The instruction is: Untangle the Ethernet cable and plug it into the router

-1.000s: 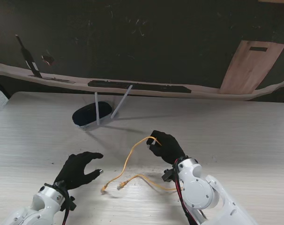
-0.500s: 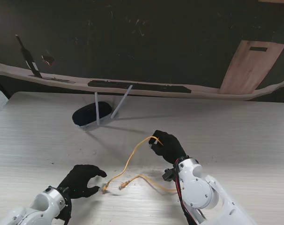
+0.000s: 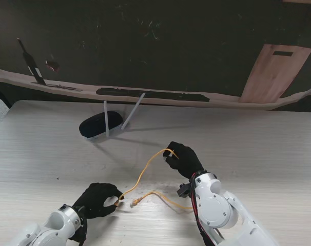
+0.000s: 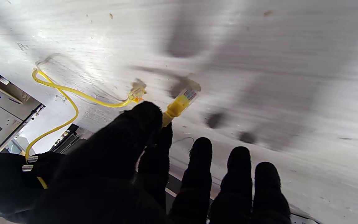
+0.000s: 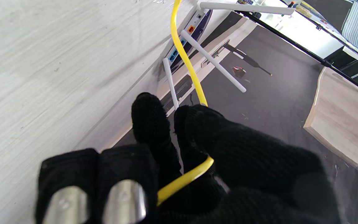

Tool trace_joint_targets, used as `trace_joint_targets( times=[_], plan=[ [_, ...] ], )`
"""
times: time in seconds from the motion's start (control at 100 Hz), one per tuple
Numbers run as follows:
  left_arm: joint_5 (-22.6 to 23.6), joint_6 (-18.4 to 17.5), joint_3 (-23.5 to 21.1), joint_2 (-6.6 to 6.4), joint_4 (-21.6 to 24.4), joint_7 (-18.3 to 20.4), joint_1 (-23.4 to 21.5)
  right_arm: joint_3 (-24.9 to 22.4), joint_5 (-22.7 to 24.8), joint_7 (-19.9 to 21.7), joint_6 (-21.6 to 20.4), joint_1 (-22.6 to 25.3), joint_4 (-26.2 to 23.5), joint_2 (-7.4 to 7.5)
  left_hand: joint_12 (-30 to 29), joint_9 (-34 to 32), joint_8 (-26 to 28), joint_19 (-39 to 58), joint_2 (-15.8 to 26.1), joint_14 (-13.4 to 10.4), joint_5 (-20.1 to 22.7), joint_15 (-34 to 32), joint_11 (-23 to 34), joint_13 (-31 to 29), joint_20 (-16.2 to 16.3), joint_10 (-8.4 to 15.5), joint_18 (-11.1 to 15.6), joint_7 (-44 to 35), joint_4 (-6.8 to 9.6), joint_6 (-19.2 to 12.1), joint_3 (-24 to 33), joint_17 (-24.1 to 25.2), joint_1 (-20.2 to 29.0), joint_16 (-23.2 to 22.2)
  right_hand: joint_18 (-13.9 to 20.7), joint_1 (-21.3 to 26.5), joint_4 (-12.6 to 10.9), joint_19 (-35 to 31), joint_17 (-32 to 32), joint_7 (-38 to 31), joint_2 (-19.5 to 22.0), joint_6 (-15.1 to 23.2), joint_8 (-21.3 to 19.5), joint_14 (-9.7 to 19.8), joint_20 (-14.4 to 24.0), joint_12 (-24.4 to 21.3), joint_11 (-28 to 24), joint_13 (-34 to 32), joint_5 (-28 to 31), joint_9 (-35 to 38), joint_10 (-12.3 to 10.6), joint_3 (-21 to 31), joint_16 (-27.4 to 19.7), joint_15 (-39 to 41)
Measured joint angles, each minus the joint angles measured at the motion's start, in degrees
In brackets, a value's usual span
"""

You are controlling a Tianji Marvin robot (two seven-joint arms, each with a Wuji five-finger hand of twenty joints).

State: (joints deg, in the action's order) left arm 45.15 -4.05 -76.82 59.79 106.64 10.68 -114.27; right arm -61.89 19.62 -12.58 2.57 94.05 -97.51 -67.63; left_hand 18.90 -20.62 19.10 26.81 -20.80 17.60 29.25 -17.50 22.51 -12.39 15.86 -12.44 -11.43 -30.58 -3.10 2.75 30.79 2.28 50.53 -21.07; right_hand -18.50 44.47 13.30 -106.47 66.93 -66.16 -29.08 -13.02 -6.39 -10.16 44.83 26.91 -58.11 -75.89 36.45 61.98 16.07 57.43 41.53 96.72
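**Both hands hold the yellow cable, and the router waits farther back**

Nearest to me, the left hand (image 3: 100, 200) is low on the table (image 3: 258, 138). Its thumb and first finger pinch the yellow cable (image 3: 145, 171) just behind one plug (image 4: 182, 101). The plug sticks out past the fingertips (image 4: 148, 113), and it looks like it hangs just over the table, though the wrist picture is a bit blurry there. The other three fingers of that hand are stretched out and hold nothing.

Just beside that plug, to the right, lies the second plug (image 3: 135, 202). It rests on the table. No hand touches it. From it the cable runs along the table in a soft bend toward the right arm (image 3: 214, 207).

A little farther from me is the right hand (image 3: 182, 159). It is closed on the cable. In the wrist view the cable goes between the thumb and the first finger, and a loop of it curls under the palm. From the right hand the cable goes down in a long curve to the left hand.

Farther still, to the left, sits the black router (image 3: 96, 125). It has three white antennas (image 3: 119, 119), and they stand up and lean. In the right wrist view I can see blue ports (image 5: 173, 54) on its back. The router is well apart from both hands and from both plugs.
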Motion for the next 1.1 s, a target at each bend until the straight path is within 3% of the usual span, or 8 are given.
trace_joint_targets(
  times=[0.12, 0.32, 0.62, 0.72, 0.82, 0.88, 0.96, 1.1],
  plan=[
    [0.3, 1.0, 0.7, 0.06, -0.3, -0.7, 0.2, 0.0, 0.0, -0.2, 0.0, 0.0, 0.0, -0.08, 0.0, -1.6, 1.3, 0.0, 1.2, 0.0, 1.8, -0.4, 1.3, 0.0, 0.0, 0.6, 0.0, -8.8, 0.00, -0.3, -12.6, 0.0, 9.3, 0.0, 0.0, 0.0, 0.0, 0.0, 0.0, 0.0, 0.0, -0.3, 0.0, 0.0, 0.0, 0.0, 0.0, 0.0, 0.0, 0.0, 0.0, 0.0, 0.0, 0.0],
    [0.2, 1.9, 1.0, 0.17, -0.3, -1.1, 0.2, -0.2, 0.0, -0.4, 0.1, 0.0, 0.0, -0.16, 0.4, -5.1, 1.3, 2.7, 5.0, 0.0, 3.0, -1.7, 2.8, -0.1, 0.2, 0.7, 0.0, -15.2, -0.41, 0.0, -21.0, 0.0, 14.7, 0.0, 0.0, 0.0, 0.0, 0.0, 0.0, 0.0, 0.0, -0.3, 0.0, 0.0, 0.0, 0.0, 0.0, 0.0, 0.0, 0.0, 0.0, 0.0, 0.0, 0.0],
    [-3.0, 0.5, 1.0, 0.29, -0.5, -1.0, 0.3, -0.4, 0.0, -0.2, 0.8, 0.1, 0.0, -0.17, 1.1, -6.9, 1.9, 6.8, 4.7, 0.0, 3.1, -3.0, 4.2, -0.5, 1.0, 1.4, -0.9, -17.9, -0.42, 0.2, -20.8, 0.0, 15.0, 0.0, 0.0, 0.0, 0.0, -0.1, 0.0, 0.0, 0.0, -0.4, 0.0, 0.0, -2.2, 0.0, 0.0, 0.0, 0.0, 0.0, 0.0, 0.0, 0.0, 0.0],
    [-5.4, -1.0, 0.9, 0.50, -1.1, -2.2, 0.3, -0.5, -0.1, -0.2, 1.4, 0.1, 0.0, -0.17, 1.8, -8.6, 2.0, 9.3, 1.2, 0.0, 3.1, -4.3, 5.1, -2.5, 2.1, 1.4, -1.9, -20.4, -0.43, 1.6, -12.5, 0.2, 12.1, -0.1, -0.5, 0.0, 0.0, -0.2, 0.0, 0.3, -1.1, -1.6, 0.0, -0.1, -7.0, 0.0, 0.0, 0.0, -0.2, 0.0, 0.0, 0.7, -2.5, -0.8],
    [-7.2, -1.7, 0.5, 0.88, -1.3, -3.0, 0.1, -0.8, -0.2, -0.2, 2.1, 0.2, 0.0, -0.22, 2.0, -10.8, 2.1, 11.5, -1.8, 0.1, 3.1, -4.8, 6.4, -4.4, 2.8, 1.4, -3.1, -23.0, -0.43, 2.8, -3.2, 0.6, 7.8, -0.8, -10.5, -5.4, -0.3, 2.6, -2.2, 7.4, -3.7, -2.2, -1.7, -4.4, -15.3, -1.0, 3.0, 0.4, -0.9, 0.0, 2.9, 3.5, -9.9, -10.5],
    [-9.1, -2.1, -0.1, 1.07, -1.3, -3.0, 0.0, -1.0, 0.1, -0.4, 2.7, 0.3, 0.0, -0.25, 2.5, -12.2, 2.6, 12.5, -3.2, 0.2, 3.1, -5.8, 7.1, -6.0, 3.5, 1.4, -3.5, -24.1, -0.43, 3.3, 1.2, 0.6, 5.7, -1.1, -16.8, -10.3, -4.1, 12.2, -9.4, 12.3, -6.2, -2.4, -7.5, -11.8, -20.3, -2.0, 2.5, 3.7, -3.3, -3.0, 7.7, 5.5, -17.3, -25.2],
    [-9.9, -2.4, -0.6, 1.15, -1.2, -2.7, -0.2, -1.0, 2.8, -1.1, 3.6, 0.5, 0.0, -0.26, 3.1, -13.5, 2.7, 14.0, -3.9, 1.1, 3.2, -7.1, 7.3, -8.4, 4.3, 1.3, -4.4, -25.0, -0.43, 3.8, 3.8, -0.3, 4.4, -1.8, -18.6, -14.2, -4.1, 25.5, -26.8, 14.9, -9.7, -1.8, -10.3, -15.9, -20.8, -3.1, 6.5, 14.0, -8.4, -11.3, 8.5, 6.2, -21.4, -43.9],
    [-11.0, -2.3, -1.0, 1.05, -1.1, -1.3, -0.1, -1.8, 3.8, 0.6, 4.6, 1.2, -0.3, -0.02, 3.2, -14.0, 2.8, 16.5, -4.8, 2.2, 3.2, -8.2, 7.8, -9.8, 5.7, 0.3, -5.1, -25.6, -0.17, 4.8, 6.2, -1.5, 3.5, -2.5, -15.4, -16.9, -4.1, 45.4, -52.2, 16.2, -13.2, 0.6, -10.6, -14.5, -24.2, -4.4, 13.4, 40.6, -22.0, -32.9, 7.5, 4.7, -23.5, -67.1]
  ],
)
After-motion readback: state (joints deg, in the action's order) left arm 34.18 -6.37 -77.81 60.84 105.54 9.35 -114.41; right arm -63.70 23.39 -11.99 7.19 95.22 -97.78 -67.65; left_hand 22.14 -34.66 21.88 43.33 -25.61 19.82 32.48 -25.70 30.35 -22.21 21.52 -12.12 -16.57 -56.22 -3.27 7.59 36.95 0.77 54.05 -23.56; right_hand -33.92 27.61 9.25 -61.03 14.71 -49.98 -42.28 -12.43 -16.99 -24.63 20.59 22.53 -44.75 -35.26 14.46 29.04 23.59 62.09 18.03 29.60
